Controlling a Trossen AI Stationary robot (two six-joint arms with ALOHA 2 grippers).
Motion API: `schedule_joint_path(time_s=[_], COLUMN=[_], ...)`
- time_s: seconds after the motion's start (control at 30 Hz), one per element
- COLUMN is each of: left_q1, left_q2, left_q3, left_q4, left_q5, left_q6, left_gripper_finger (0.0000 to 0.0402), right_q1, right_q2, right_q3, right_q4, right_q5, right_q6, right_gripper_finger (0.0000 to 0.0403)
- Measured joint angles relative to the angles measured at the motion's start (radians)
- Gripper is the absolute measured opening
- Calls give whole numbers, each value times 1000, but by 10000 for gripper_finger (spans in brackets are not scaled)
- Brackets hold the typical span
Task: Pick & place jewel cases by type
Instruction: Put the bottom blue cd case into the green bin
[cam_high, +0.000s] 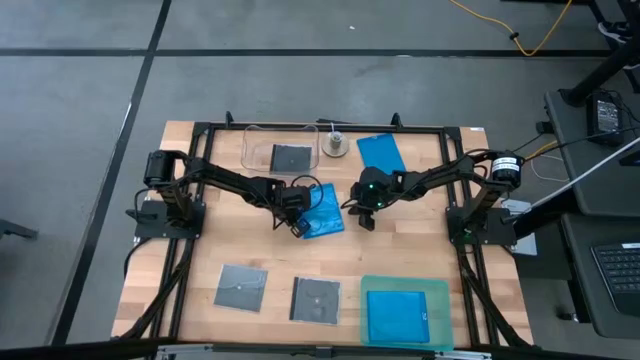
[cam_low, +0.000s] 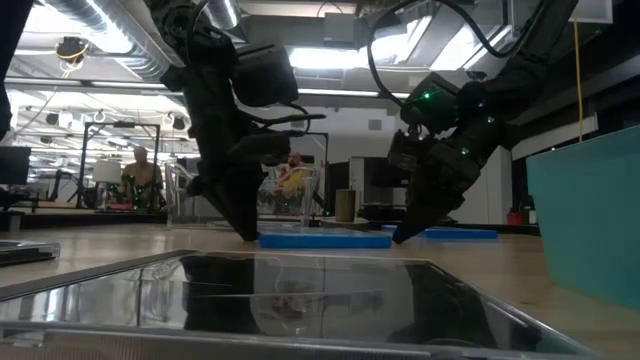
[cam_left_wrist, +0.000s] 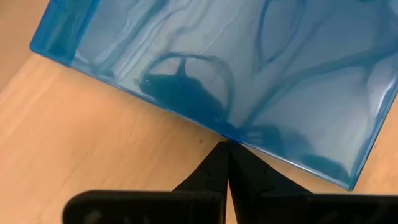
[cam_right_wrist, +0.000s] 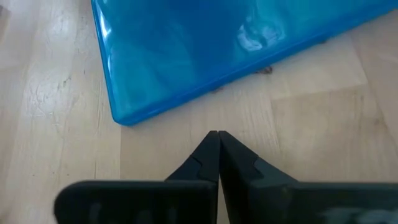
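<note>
A bright blue jewel case (cam_high: 325, 213) lies flat at the table's middle, between my two grippers. My left gripper (cam_high: 298, 228) is shut at the case's left side, fingertips at its edge (cam_left_wrist: 227, 149). My right gripper (cam_high: 366, 222) is shut to the right of the case. Its tips (cam_right_wrist: 216, 135) stand a short way off a corner of the case (cam_right_wrist: 121, 115) without touching. A second blue case (cam_high: 381, 152) lies near the far edge. A third (cam_high: 395, 315) lies in the teal tray (cam_high: 440, 290). Two grey-black cases (cam_high: 241, 288) (cam_high: 316, 299) lie near the near edge, and one (cam_high: 291, 157) is in the clear tub (cam_high: 250, 150). My left gripper meets the blue case's long left edge (cam_left_wrist: 239, 135) with the tips of its shut fingers. They come slanting down from the table's left. The case lies flat on the table.
A small metal cylinder (cam_high: 335, 143) stands by the tub at the far edge. The black frame rails (cam_high: 200, 130) run round the table. Bare wood lies between the middle case and the near row of cases. People show in the room beyond (cam_low: 140, 170).
</note>
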Motion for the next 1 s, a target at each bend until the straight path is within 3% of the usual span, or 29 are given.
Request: schedule_joint_path(time_s=[0.17,0.37,0.7,0.83,1.0], left_q1=[1,2,10,8,9], left_q2=[2,-7,-200,-273,-294], left_q3=[0,5,2,-3,-47], left_q4=[43,25,-276,-240,-61], left_q5=[-18,-6,-79,-123,-122], left_q6=[62,21,-141,-222,-321], left_gripper_finger=[3,1,1,5,10], right_q1=[0,0,0,-1,-2], right_q2=[0,0,0,0,2], right_q3=[0,0,0,3,22], right_q4=[0,0,-1,-5,-18], right_q5=[-5,-6,-6,13,23], right_q6=[0,22,-1,-25,-95], right_gripper_finger=[6,9,5,7,4])
